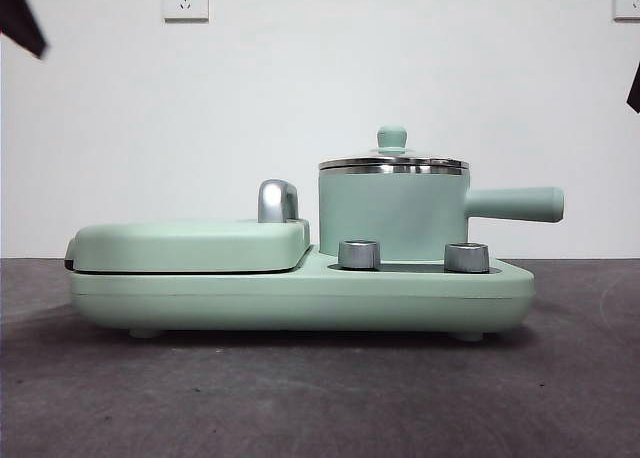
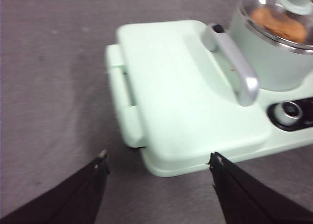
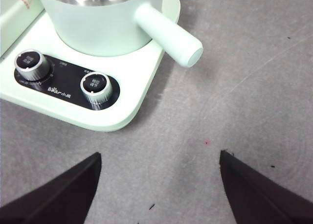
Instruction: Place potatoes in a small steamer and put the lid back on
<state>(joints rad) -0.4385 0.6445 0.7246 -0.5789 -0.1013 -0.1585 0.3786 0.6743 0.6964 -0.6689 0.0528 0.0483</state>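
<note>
You see the orange-brown wrinkled potato (image 2: 279, 22) inside the small mint-green cylindrical steamer (image 1: 392, 216), right on the base, clear glass lid (image 1: 392, 158) seated on top. Your left gripper (image 2: 157, 161) and right gripper (image 3: 159, 158) hang wide open, empty.

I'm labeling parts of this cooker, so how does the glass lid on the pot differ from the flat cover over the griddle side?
The lid is round, clear glass with a steel rim; the griddle cover is flat, roughly rectangular and opaque mint green. The lid has a small mint-green knob, the griddle cover a chrome bar handle. The lid sits higher, on the small steamer, with the potato visible through it. Both are closed.
</note>
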